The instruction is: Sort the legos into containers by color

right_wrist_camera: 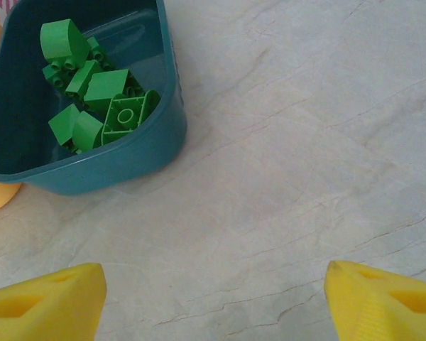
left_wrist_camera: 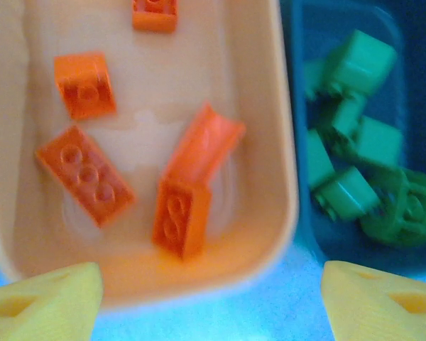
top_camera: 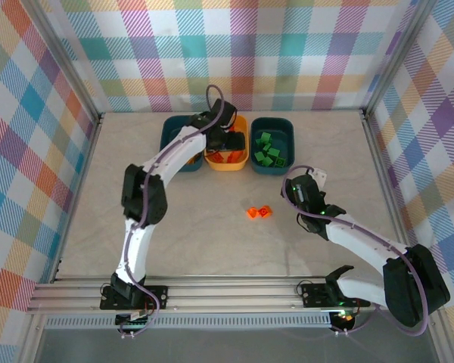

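Top view: two red-orange legos [top_camera: 259, 212] loose on surface [top_camera: 212, 227], well apart from tubs, not yet sorted.

Left wrist: left pincer [left_wrist_camera: 213, 302] apart, empty, above yellow-orange tub [left_wrist_camera: 199, 284] holding red-orange bricks [left_wrist_camera: 85, 174]; likely the colour's drop spot.

Right wrist: right pincer [right_wrist_camera: 213, 298] apart, empty, over bare surface beside teal tub [right_wrist_camera: 92, 170] of green legos [right_wrist_camera: 103, 92].

A pale beige marble-patterned surface [top_camera: 212, 249] fills the middle of the top view. Fine grey veins [right_wrist_camera: 284, 135] cross it, clearest in the right wrist view. Three fabric-like walls enclose it, all in one pastel plaid of pink, teal, orange, purple and white: a back wall [top_camera: 242, 53] across the top of the frame, a left wall [top_camera: 23, 151] and a right wall [top_camera: 439, 113]. Silver metal posts [top_camera: 66, 57] slant down both upper corners. A silver metal rail [top_camera: 234, 291] runs along the bottom edge. The light is even and soft, with faint shadows.
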Available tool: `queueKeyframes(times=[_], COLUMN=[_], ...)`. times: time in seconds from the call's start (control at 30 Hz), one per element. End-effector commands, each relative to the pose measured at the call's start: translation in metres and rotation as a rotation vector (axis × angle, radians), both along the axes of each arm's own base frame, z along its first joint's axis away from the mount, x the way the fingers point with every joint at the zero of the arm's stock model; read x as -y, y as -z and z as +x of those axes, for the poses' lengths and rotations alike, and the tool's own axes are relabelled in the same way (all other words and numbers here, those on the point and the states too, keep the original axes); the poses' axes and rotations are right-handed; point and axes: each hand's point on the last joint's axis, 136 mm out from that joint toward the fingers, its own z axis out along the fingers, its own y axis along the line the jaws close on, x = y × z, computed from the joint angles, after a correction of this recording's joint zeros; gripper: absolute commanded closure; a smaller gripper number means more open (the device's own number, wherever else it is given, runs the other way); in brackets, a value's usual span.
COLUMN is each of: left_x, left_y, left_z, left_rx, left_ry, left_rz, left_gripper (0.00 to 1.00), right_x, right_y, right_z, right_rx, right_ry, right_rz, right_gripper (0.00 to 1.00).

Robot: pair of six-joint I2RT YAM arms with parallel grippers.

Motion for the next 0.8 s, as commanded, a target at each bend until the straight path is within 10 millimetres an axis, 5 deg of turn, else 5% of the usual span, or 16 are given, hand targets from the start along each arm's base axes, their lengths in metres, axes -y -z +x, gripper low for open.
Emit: queueKeyframes(times=[0.0, 0.1, 0.27, 0.6, 0.77], left_x=[0.034, 0.048, 0.053, 0.056, 0.075], left_y=[-0.004, 0.037, 0.089, 0.124, 0.115], left_z=[-0.061, -0.111, -0.160, -0.164, -0.170], left_rx=[0.006, -0.052, -0.058, -0.164, -0.238], left_ry=[0.085, 0.097, 0.242, 0.147, 0.010], left_rz=[-0.047, -0.048, 0.124, 0.157, -0.029], left_gripper=[0.19, 0.19, 0.22, 0.18, 0.27], right_x=[-0.003, -0.003, -0.002, -0.002, -0.003], right_y=[-0.002, -0.001, -0.001, -0.001, 0.000], right_z=[0.003, 0.004, 0.003, 0.004, 0.004], right_rx=[0.013, 0.012, 0.011, 0.008, 0.005], right_ry=[-0.013, -0.010, -0.005, -0.007, -0.009], right_rz=[0.005, 0.008, 0.006, 0.004, 0.002], right_gripper=[0.19, 0.19, 0.19, 0.19, 0.19])
